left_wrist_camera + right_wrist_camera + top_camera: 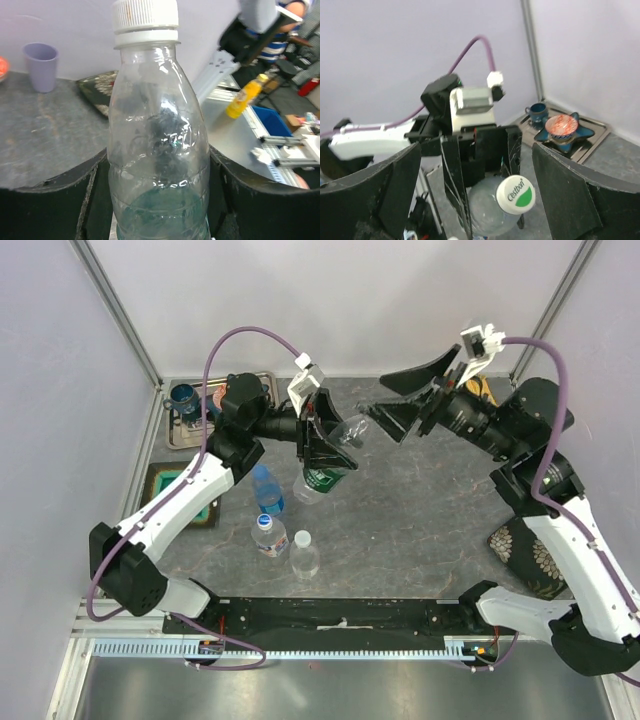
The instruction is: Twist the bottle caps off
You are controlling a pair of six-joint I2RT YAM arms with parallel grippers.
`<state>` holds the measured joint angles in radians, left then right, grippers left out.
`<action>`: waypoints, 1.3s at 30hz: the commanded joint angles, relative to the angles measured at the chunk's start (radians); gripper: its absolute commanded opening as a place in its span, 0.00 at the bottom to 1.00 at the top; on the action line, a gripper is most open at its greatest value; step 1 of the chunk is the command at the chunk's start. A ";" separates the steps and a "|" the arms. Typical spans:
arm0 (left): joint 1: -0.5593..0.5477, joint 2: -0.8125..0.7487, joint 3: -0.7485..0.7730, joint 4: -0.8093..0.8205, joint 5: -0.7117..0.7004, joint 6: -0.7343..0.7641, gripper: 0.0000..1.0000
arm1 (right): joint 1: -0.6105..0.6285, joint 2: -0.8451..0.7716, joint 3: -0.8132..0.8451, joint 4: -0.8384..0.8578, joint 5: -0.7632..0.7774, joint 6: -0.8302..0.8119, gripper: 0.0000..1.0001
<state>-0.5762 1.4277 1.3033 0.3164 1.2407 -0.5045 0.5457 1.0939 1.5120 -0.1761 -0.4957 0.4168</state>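
Over the grey tabletop [430, 510], mid-frame, the left gripper [325, 450] clamps a light, dentable clear plastic bottle [157, 150]; the right gripper [380, 397], jaws apart, faces its ribbed white cap [145, 20], the likely handhold.

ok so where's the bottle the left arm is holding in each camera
top external: the held bottle is upper centre, tilted, with its neck pointing right.
left wrist: the bottle fills the middle, upright, with its white cap at the top.
right wrist: the bottle is at bottom centre, its cap facing the camera.
shared landmark: the left gripper's black fingers on either side of it.
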 commanded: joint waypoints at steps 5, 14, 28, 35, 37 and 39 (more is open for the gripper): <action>-0.063 -0.110 0.025 -0.336 -0.497 0.405 0.10 | -0.003 0.026 0.070 -0.157 0.342 0.141 0.98; -0.218 -0.161 -0.033 -0.344 -1.019 0.630 0.11 | -0.001 0.037 0.037 -0.201 0.453 0.238 0.97; -0.329 -0.147 -0.035 -0.336 -1.233 0.709 0.11 | 0.003 0.077 0.017 -0.217 0.459 0.261 0.82; -0.343 -0.150 -0.044 -0.324 -1.239 0.718 0.11 | 0.011 0.092 0.008 -0.220 0.464 0.261 0.75; -0.344 -0.150 -0.047 -0.323 -1.238 0.718 0.11 | 0.013 0.093 0.005 -0.218 0.465 0.261 0.73; -0.346 -0.151 -0.047 -0.324 -1.238 0.719 0.11 | 0.011 0.096 0.001 -0.218 0.465 0.260 0.72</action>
<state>-0.9123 1.2858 1.2598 -0.0505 0.0261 0.1669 0.5529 1.1828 1.5219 -0.4057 -0.0456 0.6678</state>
